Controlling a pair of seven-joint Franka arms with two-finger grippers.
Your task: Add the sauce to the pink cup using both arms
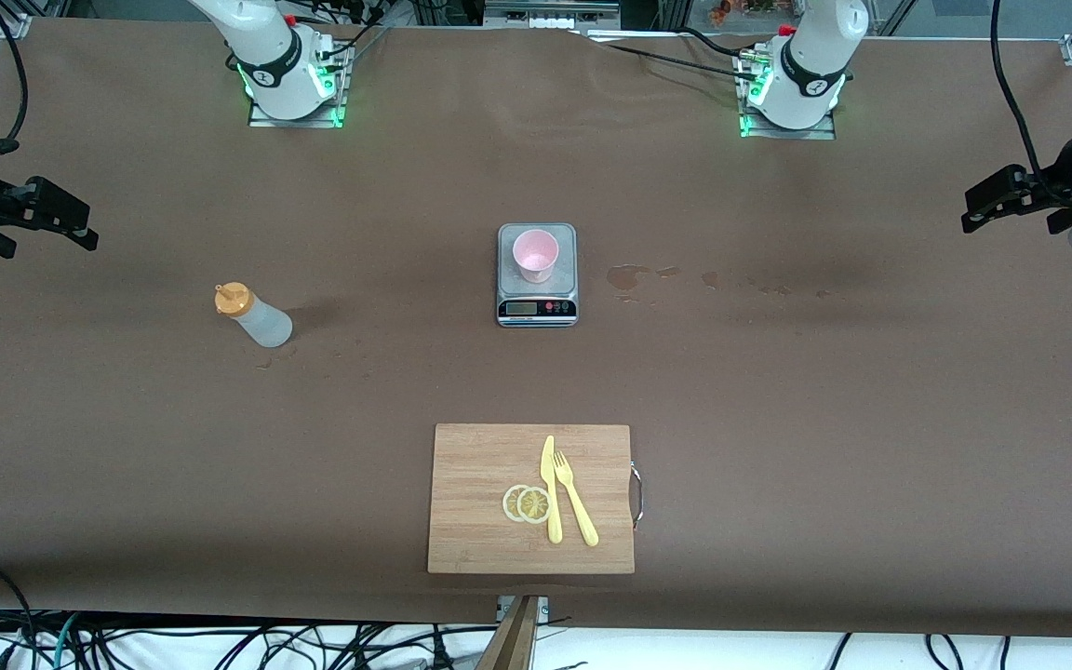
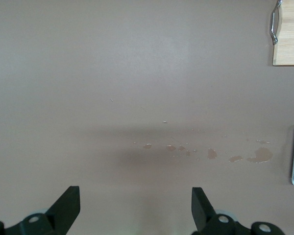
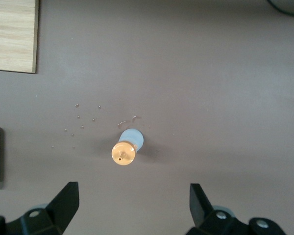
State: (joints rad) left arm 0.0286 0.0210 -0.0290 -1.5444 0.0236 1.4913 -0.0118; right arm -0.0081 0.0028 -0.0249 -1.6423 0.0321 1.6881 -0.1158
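The pink cup (image 1: 535, 254) stands upright on a small silver kitchen scale (image 1: 537, 302) in the middle of the table. The sauce bottle (image 1: 255, 316), whitish with an orange cap, stands toward the right arm's end, slightly nearer the front camera than the cup. My right gripper (image 1: 61, 221) hangs open over the table at that end. In the right wrist view the sauce bottle (image 3: 126, 148) is seen from above, clear of my right gripper (image 3: 134, 196). My left gripper (image 1: 997, 205) hangs open over bare table at the left arm's end and holds nothing (image 2: 135, 198).
A wooden cutting board (image 1: 471, 498) lies near the table's front edge with a yellow knife (image 1: 550, 489), a fork (image 1: 575, 498) and lemon slices (image 1: 527, 503). Wet stains (image 1: 629, 275) mark the cloth beside the scale, toward the left arm's end.
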